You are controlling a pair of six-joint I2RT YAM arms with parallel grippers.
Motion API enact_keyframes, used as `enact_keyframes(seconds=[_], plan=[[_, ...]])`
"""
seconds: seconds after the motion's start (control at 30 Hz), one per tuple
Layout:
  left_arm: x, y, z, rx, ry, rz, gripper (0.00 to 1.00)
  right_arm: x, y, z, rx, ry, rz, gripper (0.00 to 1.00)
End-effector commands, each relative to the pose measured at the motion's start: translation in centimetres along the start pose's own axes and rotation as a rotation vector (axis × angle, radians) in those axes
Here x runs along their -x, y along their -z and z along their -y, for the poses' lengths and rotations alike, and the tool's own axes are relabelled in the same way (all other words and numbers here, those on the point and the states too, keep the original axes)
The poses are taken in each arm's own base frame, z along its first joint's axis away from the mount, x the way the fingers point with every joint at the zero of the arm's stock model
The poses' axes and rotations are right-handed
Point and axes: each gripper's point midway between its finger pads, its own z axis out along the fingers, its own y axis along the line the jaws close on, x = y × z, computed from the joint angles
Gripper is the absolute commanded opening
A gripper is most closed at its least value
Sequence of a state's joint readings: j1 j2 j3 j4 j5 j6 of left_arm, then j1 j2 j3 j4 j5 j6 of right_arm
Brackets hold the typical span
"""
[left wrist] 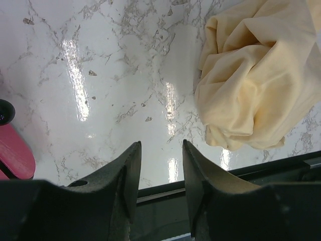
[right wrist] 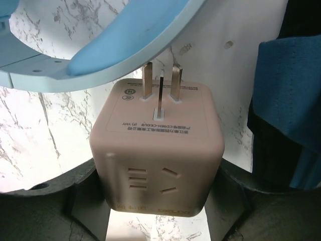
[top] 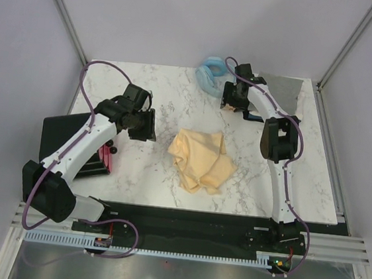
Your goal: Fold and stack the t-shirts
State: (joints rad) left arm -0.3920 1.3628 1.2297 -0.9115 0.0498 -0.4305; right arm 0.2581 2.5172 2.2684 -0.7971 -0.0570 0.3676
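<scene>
The pale yellow t-shirt (top: 201, 161) is seen crumpled in a loose heap on the middle of the marble table (top: 158, 90), between the two arms and unfolded. A grey t-shirt (top: 281, 89) is spread at the far right corner, partly covered by the right arm. Dark blue cloth (right wrist: 281, 90) is shown at the right edge of the right wrist view.

A black box (top: 63, 136) with a pink-red side (top: 107, 159) is set at the table's left edge, partly under the left arm; what is inside it cannot be told.

The left gripper (left wrist: 160, 145) is held well above bare marble near the yellow heap, its fingers spread apart with nothing between them. The right gripper (top: 231, 107) is pinched on a pale pink plug cube (right wrist: 156, 150), its metal prongs pointed away from the wrist and reaching just under a light blue ring (right wrist: 125, 45).
</scene>
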Motion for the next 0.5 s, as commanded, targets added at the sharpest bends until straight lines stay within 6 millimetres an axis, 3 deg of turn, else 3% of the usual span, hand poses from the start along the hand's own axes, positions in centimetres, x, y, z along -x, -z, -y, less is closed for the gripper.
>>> enact_keyframes(seconds=[0.0, 0.2, 0.47], plan=[[1.2, 1.1, 0.1, 0.01, 0.039, 0.048, 0.45, 0.2, 0.0, -0.7, 0.023, 0.032, -0.003, 0.09], [0.8, 0.9, -0.2, 0.019, 0.049, 0.042, 0.45, 0.9, 0.8, -0.5, 0.018, 0.042, 0.017, 0.52], [0.6, 1.0, -0.3, 0.021, 0.044, 0.044, 0.45, 1.9, 1.4, -1.4, 0.091, 0.035, 0.039, 0.53]])
